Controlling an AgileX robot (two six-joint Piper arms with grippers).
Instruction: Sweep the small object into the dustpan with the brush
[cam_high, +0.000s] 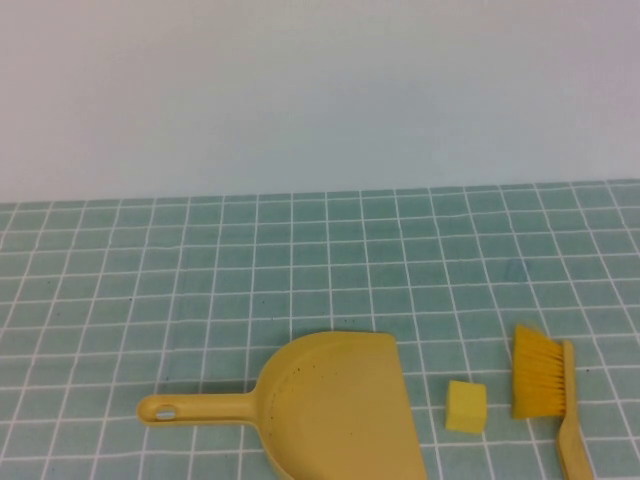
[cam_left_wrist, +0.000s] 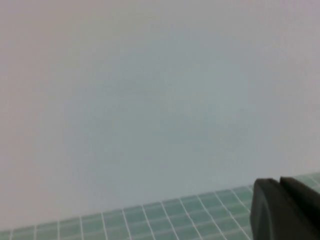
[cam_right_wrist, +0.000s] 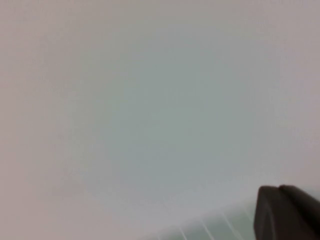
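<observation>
three yellow things lie on the tiled desk (cam_high: 200, 280), no writing readable: dustpan (cam_high: 335, 410) at 6 o'clock, brush (cam_high: 545, 385) at 4, small object (cam_high: 465, 407) between them. left gripper (cam_left_wrist: 280, 207) and right gripper (cam_right_wrist: 282, 212) hang apart from these, jaws pressed together.

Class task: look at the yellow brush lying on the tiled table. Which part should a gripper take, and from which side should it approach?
Probably the brush by its slim handle, from above: it lies flat, bristles pointing at the small cube and dustpan. The right gripper and left gripper, both shut, are well away.
</observation>
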